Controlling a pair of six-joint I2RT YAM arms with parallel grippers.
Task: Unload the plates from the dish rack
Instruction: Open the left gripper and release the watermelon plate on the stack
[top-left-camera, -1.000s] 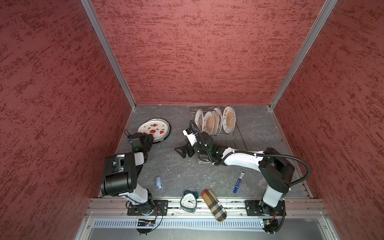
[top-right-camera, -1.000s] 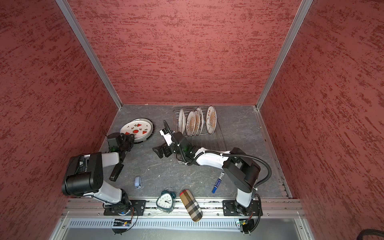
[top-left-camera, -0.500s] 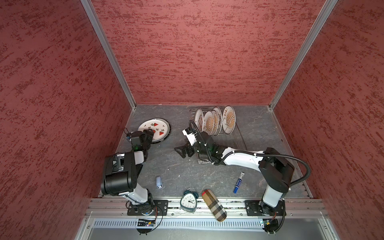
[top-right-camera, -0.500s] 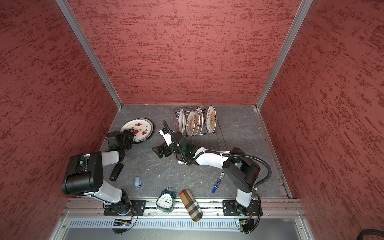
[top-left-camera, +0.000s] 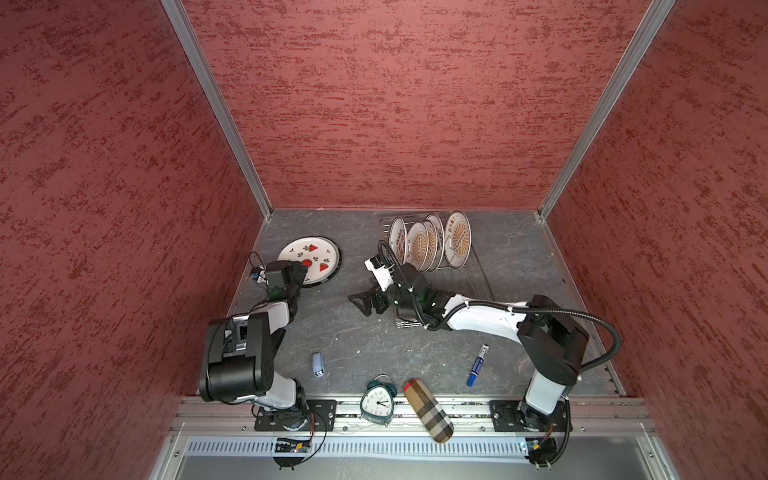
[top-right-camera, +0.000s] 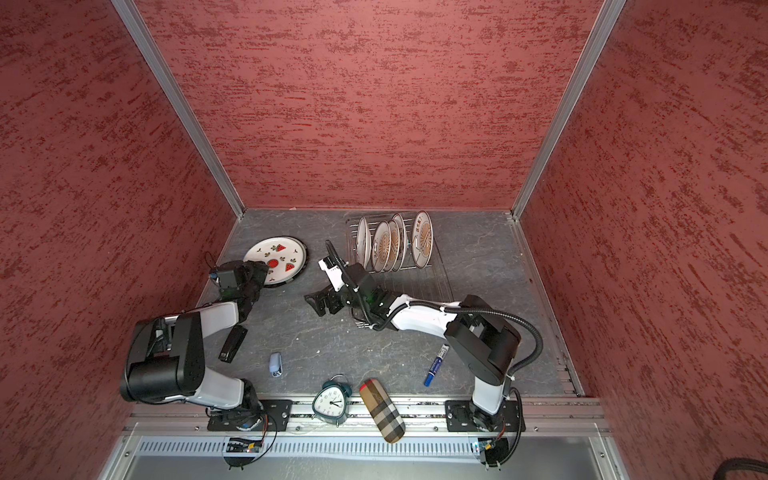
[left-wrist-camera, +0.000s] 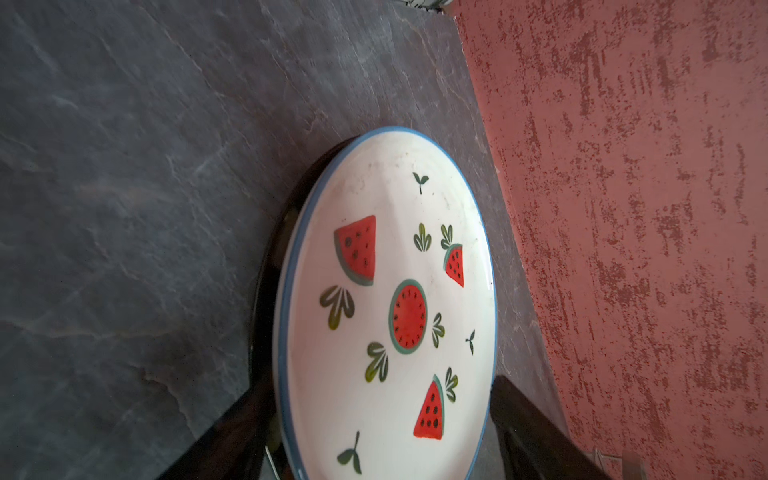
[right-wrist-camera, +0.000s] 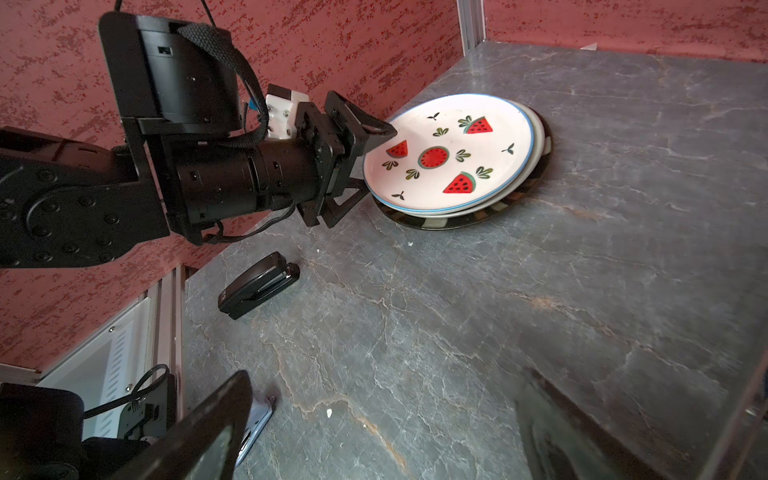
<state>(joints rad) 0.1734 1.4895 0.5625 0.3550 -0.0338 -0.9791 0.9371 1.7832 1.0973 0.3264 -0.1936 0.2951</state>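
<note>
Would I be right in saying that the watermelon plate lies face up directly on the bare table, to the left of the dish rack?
Not quite. The watermelon plate does lie face up to the left of the dish rack, but not directly on the table. It tops a stack, resting on a plain white plate, which sits on a dark striped-rim plate. The right wrist view shows this.

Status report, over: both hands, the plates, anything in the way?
Left hand open, astride watermelon plate on the stack. Right hand open, empty. Five plates upright in dish rack. Nothing blocks them.
</note>
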